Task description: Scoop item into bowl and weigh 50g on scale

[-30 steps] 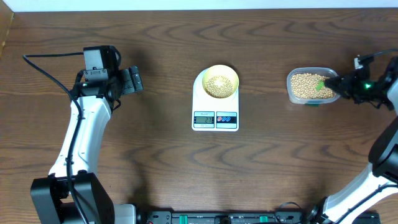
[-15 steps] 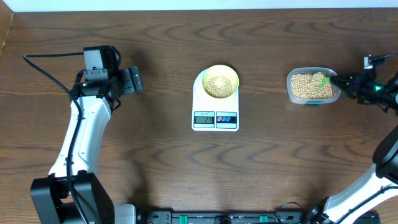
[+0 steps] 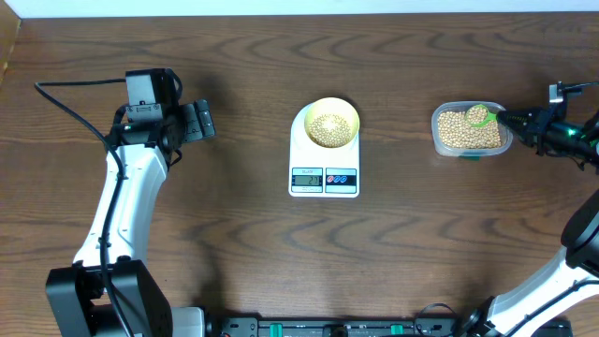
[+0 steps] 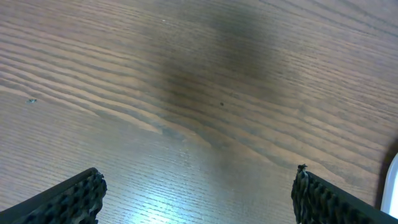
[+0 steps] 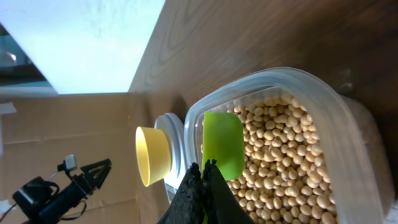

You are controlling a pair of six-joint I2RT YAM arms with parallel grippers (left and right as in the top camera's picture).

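Observation:
A pale yellow bowl point(image 3: 332, 124) holding some tan beans stands on the white scale point(image 3: 324, 174) at mid table. It also shows in the right wrist view point(image 5: 152, 155). A clear container point(image 3: 468, 131) full of beans point(image 5: 280, 155) stands to the right. My right gripper point(image 3: 520, 124) is shut on the handle of a green scoop point(image 5: 222, 144), whose head point(image 3: 479, 116) is over the beans with beans in it. My left gripper point(image 4: 199, 199) is open and empty above bare wood, far left of the scale.
The left arm point(image 3: 126, 187) stretches along the table's left side. A black cable point(image 3: 70, 103) lies behind it. The table's far edge point(image 3: 299, 13) runs along the top. The scale's edge point(image 4: 392, 186) shows at the right of the left wrist view.
My right gripper has risen a little. The scoop head has come up out of the beans, loaded. The left arm has not moved.

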